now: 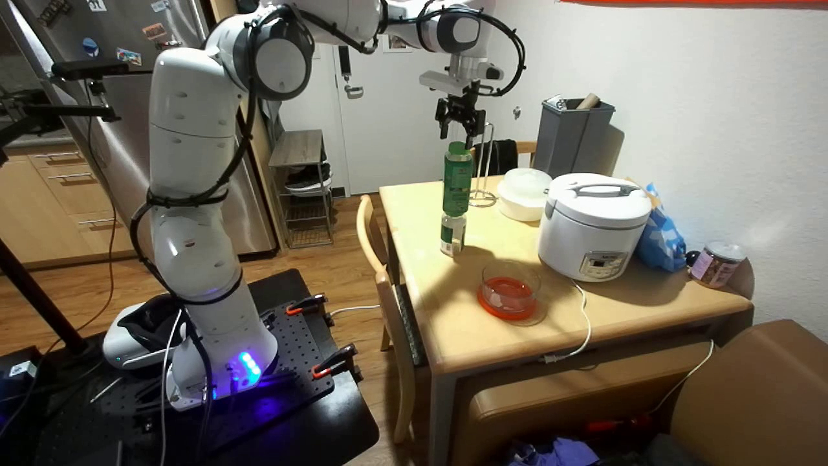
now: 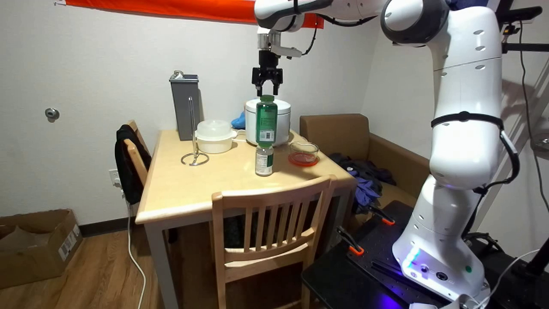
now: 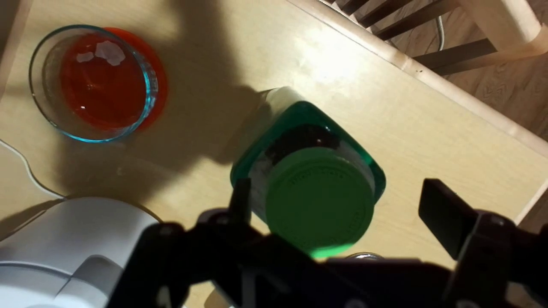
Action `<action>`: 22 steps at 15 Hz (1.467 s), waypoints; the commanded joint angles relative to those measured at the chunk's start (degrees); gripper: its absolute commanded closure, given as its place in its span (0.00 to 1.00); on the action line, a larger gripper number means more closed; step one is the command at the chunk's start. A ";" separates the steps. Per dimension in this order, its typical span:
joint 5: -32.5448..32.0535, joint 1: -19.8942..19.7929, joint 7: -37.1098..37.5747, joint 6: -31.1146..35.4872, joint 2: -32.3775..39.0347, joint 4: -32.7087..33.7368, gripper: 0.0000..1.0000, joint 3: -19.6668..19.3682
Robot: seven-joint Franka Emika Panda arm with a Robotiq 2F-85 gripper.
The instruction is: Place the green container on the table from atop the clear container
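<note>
The green container is a slim bottle with a paler green cap. It stands upright on the clear container, a shorter see-through bottle with a white and green label. Both show in an exterior view too, green container above clear container. The clear container stands on the light wooden table. My gripper points down just above the green cap, fingertips about level with its top. In the wrist view the open fingers lie either side of the cap, which sits closer to the left finger. The clear container is mostly hidden there.
A glass bowl sits on an orange dish. A white rice cooker, a white lidded tub and a metal stand share the table. A grey bin stands behind. A wooden chair is at the edge.
</note>
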 commanded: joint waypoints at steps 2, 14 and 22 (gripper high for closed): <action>1.75 -0.59 1.53 -1.70 0.75 1.04 0.00 0.18; 0.74 -0.35 1.87 -1.44 1.34 1.17 0.62 -0.04; 0.05 -0.06 3.55 -1.13 -0.01 2.07 0.62 -0.27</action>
